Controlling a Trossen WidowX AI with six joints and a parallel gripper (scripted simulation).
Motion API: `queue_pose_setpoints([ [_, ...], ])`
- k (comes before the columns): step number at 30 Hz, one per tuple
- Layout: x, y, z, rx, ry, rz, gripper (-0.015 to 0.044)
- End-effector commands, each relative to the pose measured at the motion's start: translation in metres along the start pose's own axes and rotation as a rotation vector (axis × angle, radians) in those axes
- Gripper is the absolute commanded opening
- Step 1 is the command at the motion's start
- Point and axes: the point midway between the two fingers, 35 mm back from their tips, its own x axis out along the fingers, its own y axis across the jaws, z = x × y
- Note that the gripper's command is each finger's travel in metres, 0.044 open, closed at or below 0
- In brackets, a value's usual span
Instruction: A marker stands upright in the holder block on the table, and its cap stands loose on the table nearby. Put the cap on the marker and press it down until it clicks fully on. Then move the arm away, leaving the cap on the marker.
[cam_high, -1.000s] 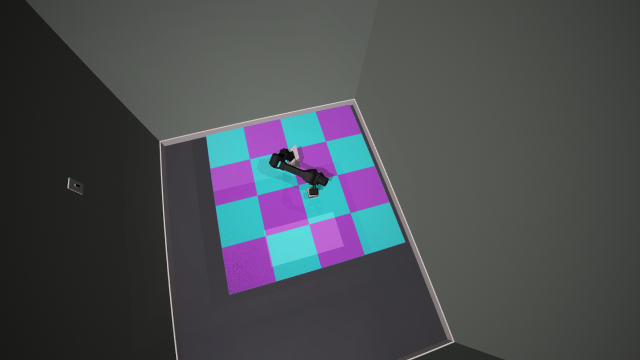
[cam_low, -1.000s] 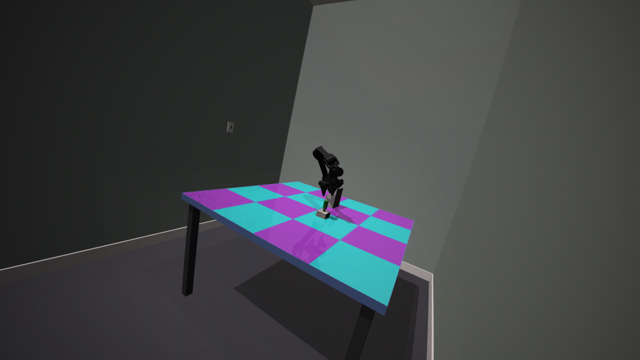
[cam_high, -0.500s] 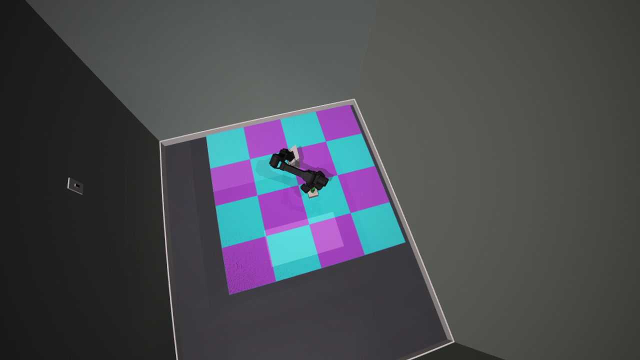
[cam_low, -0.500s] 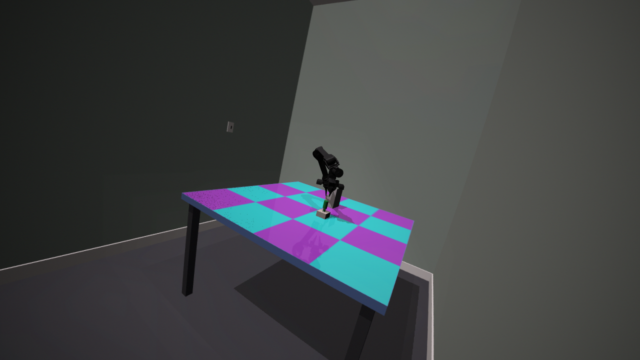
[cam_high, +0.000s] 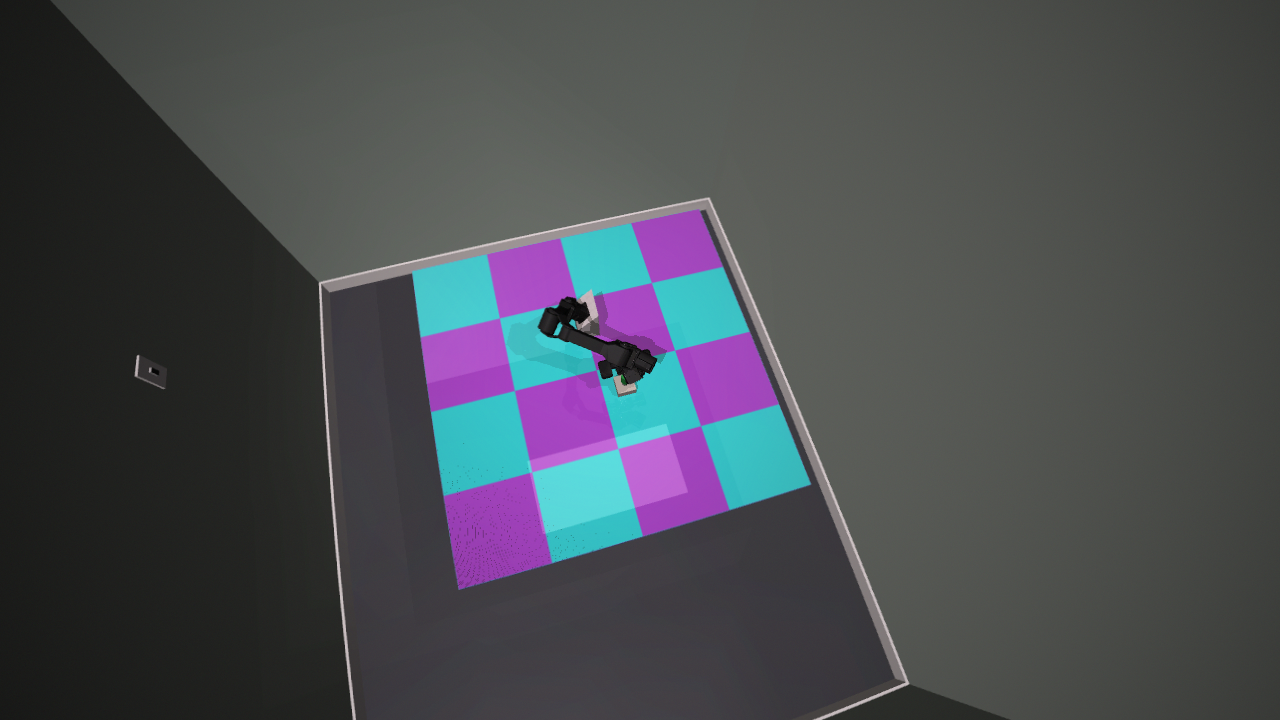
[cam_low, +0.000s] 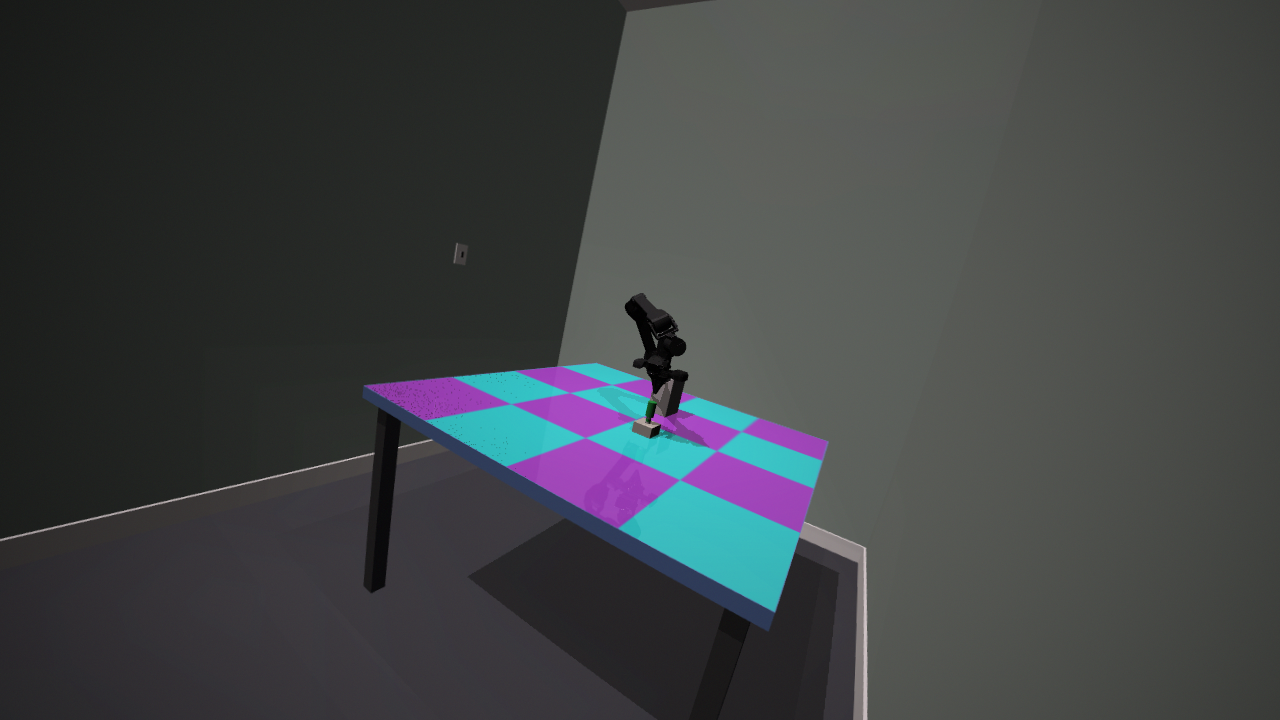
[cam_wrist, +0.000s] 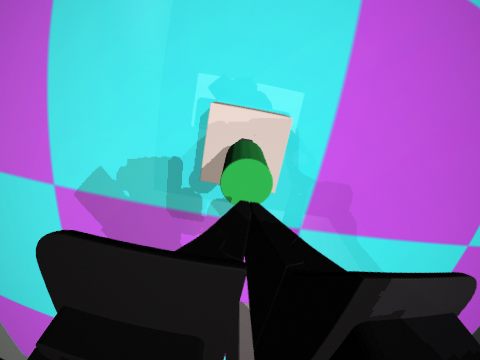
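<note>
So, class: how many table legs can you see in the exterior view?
2. One dark leg stands under the table at its left corner; another shows partly under the near right corner. The others may be hidden.
</note>
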Motion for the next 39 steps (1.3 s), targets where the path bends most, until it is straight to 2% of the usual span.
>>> queue_pose_setpoints([
  [1, 0.003, 0.000, 0.001, 0.009, -0.004, -0.002, 0.0000],
  [29, 0.040, 0.000, 0.002, 0.010, -0.005, -0.004, 0.0000],
  [36, 0.032, 0.001, 0.002, 0.012, -0.008, 0.003, 0.0000],
  [39, -0.002, 0.003, 0.005, 0.011, -0.008, 0.006, 0.0000],
])
